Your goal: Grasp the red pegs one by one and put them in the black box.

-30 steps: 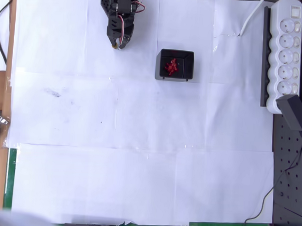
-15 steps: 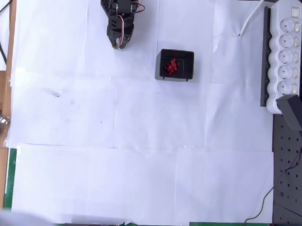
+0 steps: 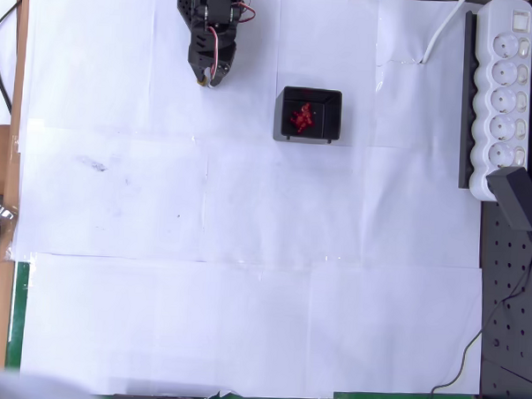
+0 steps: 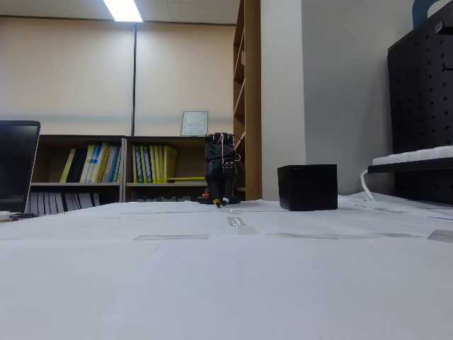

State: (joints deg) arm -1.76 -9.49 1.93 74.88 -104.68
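My overhead view is bright and even; the white paper sheets (image 3: 248,208) look nearly washed out, with faint shadows just beside the black box (image 3: 309,115). In my fixed view a ceiling light strip (image 4: 124,10) glares above the bookshelf (image 4: 106,170), and the near paper blurs.

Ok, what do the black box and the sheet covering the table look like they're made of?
The black box looks like matte hard plastic, possibly 3D-printed: thin straight walls, no shine. The red pegs inside look like glossy plastic, though they are too small to be sure. The table covering appears to be white paper sheets, with visible seams and tape strips.
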